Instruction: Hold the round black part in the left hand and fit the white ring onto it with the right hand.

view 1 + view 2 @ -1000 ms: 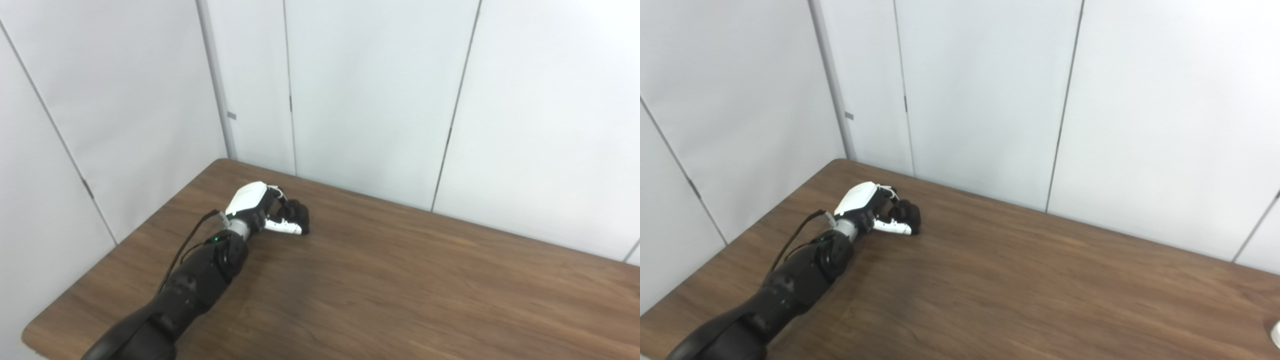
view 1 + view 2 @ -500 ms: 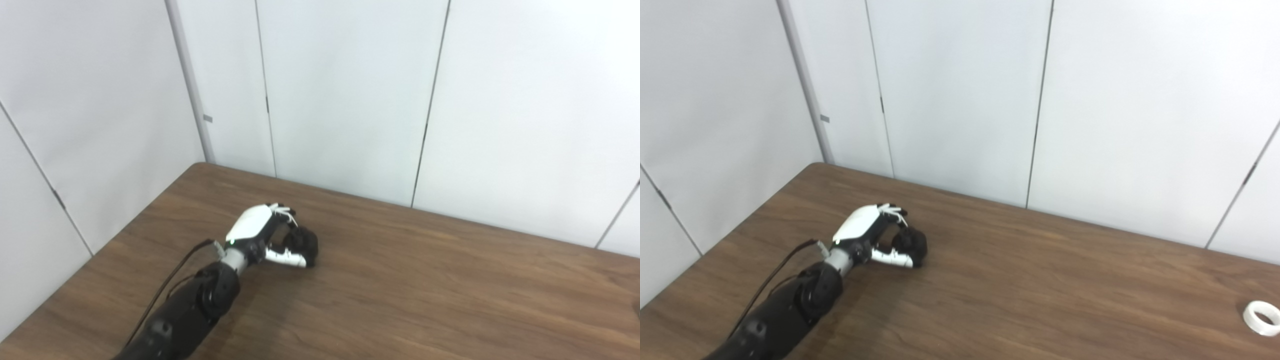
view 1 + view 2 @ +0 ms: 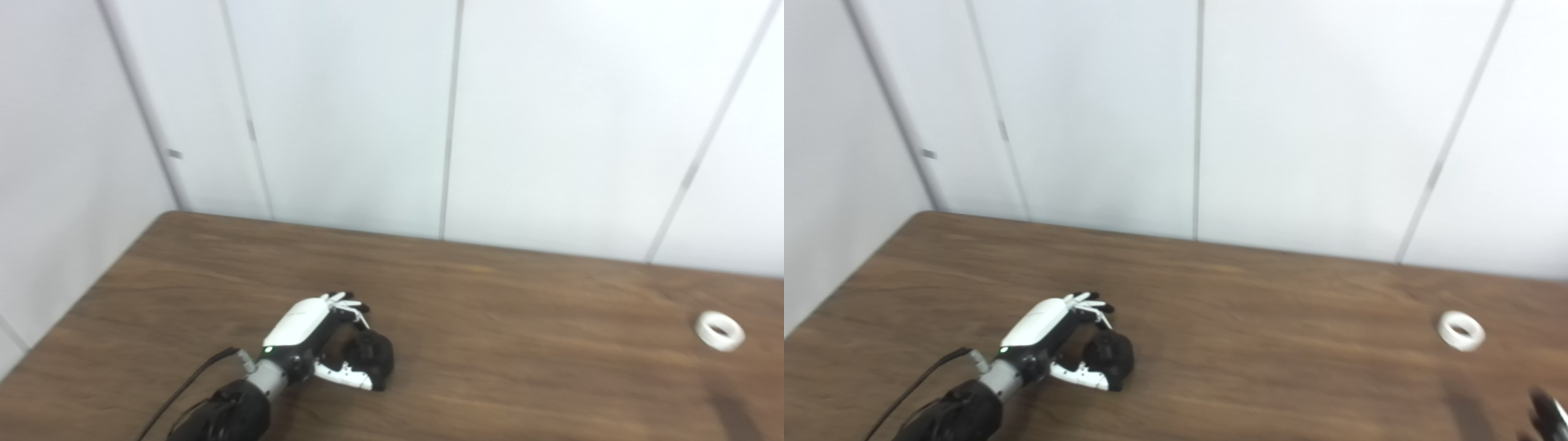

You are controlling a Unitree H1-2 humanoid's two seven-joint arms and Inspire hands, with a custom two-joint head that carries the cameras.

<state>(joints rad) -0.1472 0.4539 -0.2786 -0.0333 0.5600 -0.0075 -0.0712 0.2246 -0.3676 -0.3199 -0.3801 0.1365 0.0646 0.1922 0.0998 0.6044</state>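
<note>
Left robot hand still clasps the round black part; white ring now visible.

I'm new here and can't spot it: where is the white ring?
Start at the brown table and follow it to its right end. The ring lies flat there, alone, far from the robot hand at the left; it is small and white.

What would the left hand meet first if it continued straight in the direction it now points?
The left hand points up-right, fingers curled around the round black part. Beyond that, only bare brown wooden table, probably up to the white wall panels.
</note>
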